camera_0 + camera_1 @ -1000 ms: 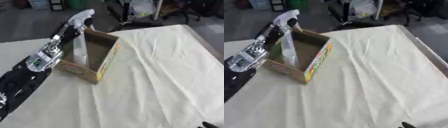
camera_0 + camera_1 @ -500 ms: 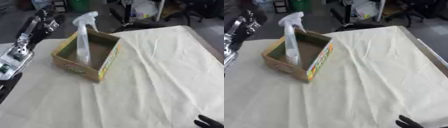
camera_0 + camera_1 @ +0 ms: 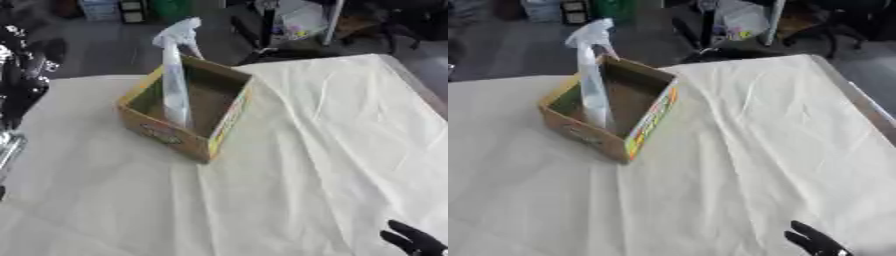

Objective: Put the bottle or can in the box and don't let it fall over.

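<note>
A clear spray bottle (image 3: 175,82) with a white trigger head stands upright inside the open cardboard box (image 3: 219,127), against its left wall. My left hand (image 3: 21,62) is at the left edge of the left eye view, well apart from the bottle, fingers relaxed and holding nothing. Only the dark fingers of my right hand (image 3: 814,242) show at the bottom right, pointing left and open, far from the box.
A cream cloth (image 3: 745,150) with soft creases covers the table. The table's right edge (image 3: 866,107) runs diagonally at the right. Chairs, bins and bags (image 3: 297,22) stand on the floor beyond the far edge.
My left hand has let go of the bottle and drawn back left, away from the box. The bottle stays upright in the box. My right hand's fingers have come slightly further into view.
</note>
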Controlling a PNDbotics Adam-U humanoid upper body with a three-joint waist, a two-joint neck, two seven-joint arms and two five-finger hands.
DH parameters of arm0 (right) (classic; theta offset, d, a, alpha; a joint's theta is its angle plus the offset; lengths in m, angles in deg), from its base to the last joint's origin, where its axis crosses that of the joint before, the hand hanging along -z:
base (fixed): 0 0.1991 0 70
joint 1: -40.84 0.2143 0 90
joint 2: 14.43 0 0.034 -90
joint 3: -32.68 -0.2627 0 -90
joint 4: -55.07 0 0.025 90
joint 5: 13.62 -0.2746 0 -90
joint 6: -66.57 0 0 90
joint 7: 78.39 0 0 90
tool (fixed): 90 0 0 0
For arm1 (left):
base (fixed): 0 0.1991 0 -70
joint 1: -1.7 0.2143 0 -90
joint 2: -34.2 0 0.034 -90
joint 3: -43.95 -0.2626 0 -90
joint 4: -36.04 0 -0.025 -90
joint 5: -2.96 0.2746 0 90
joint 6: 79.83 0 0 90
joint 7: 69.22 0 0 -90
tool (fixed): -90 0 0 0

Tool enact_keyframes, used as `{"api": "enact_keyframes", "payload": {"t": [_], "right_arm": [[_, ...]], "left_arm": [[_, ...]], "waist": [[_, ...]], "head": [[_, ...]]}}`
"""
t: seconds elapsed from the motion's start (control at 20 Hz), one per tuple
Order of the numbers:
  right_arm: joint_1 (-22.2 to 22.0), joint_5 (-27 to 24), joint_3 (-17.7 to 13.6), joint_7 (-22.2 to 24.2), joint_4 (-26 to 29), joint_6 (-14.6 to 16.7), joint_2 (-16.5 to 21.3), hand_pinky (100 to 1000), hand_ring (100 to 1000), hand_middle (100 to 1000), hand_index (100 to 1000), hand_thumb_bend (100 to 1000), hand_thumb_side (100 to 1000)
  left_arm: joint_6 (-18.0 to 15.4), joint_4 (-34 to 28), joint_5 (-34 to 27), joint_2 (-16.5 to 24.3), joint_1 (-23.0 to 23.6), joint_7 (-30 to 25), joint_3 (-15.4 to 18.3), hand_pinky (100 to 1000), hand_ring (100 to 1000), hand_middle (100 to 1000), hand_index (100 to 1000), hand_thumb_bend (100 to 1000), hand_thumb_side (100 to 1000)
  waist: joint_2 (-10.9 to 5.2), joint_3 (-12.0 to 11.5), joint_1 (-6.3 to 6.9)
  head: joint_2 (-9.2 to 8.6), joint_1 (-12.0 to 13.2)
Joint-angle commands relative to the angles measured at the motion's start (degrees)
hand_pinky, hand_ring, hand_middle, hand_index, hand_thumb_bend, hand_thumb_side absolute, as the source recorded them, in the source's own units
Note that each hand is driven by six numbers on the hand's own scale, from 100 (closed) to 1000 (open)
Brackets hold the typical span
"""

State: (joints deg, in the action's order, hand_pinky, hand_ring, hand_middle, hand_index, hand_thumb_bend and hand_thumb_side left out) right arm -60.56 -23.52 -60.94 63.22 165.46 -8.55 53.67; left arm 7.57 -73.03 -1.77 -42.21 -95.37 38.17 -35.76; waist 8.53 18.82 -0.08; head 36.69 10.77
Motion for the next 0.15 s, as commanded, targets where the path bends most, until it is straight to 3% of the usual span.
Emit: {"api": "enact_keyframes", "payload": {"t": [0.05, 0.15], "right_arm": [[-0.1, -0.1, -0.6, 0.4, 0.7, 0.5, -0.3, 671, 1000, 1000, 1000, 100, 470], [-0.3, -0.3, -0.7, 0.4, 0.6, 0.3, -0.3, 670, 1000, 1000, 1000, 100, 470]], "left_arm": [[1.3, -4.4, 0.9, -3.0, 2.4, 2.8, 2.5, 949, 1000, 814, 960, 589, 673], [2.1, -5.1, 1.2, -5.8, 5.3, 4.5, 2.8, 948, 1000, 809, 958, 582, 670]], "waist": [[-0.77, -0.4, -0.02], [-1.17, -0.8, -0.19]], "head": [[0.44, -0.1], [1.01, 0.3]]}}
